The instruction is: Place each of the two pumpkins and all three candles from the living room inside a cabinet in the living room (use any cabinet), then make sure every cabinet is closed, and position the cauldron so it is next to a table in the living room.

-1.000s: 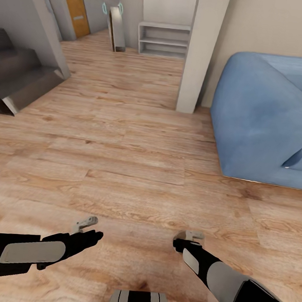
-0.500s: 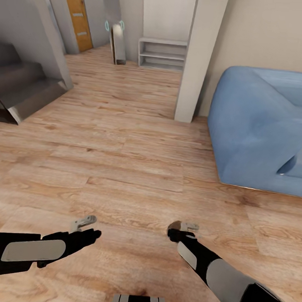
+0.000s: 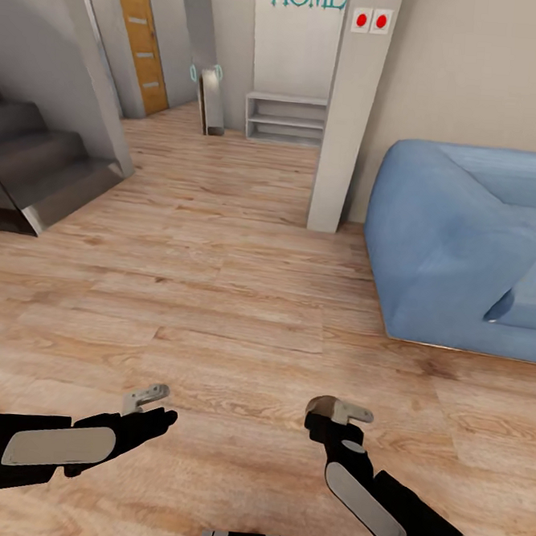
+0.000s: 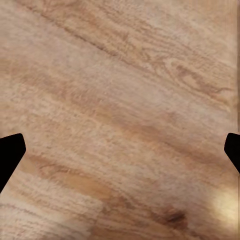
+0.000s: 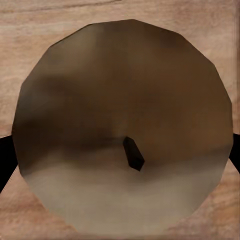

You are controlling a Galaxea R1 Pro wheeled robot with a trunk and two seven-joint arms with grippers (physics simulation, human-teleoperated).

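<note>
- Pale wood-plank flooring (image 3: 241, 298) is filling the centre of the head view, with no dark brown cabinet, orange pumpkin or cauldron in sight.
- A short beige-tan cylindrical candle (image 5: 125, 130) with a small dark wick is sitting between the fingertips of the right gripper (image 3: 339, 409); in the right wrist view its round top face is reaching almost to both black fingertips at the frame edges.
- In the head view, lower centre-right, the same candle is showing as a small tan cap at the tip of the right gripper, whose jaws are clamping it.
- The left gripper (image 3: 146, 397), at lower left of the head view, is carrying nothing; in the left wrist view its two black fingertips are standing wide apart at opposite frame edges, with bare planks between them.
- A blue upholstered sofa (image 3: 455, 242) is occupying the right side of the head view, a pale square pillar (image 3: 348, 121) is rising at upper centre, and grey stairs (image 3: 42, 170) are sitting at upper left.
- A low grey open shelf unit (image 3: 285, 119) and an orange door (image 3: 141, 40) are standing at the top of the frame.
- Step in hand, as a judgement: one candle is being transported toward a cabinet while the robot is travelling.
- The next move is likely calling for turning the base until the cabinet comes into sight, keeping the grip firm, then approaching an open drawer.
</note>
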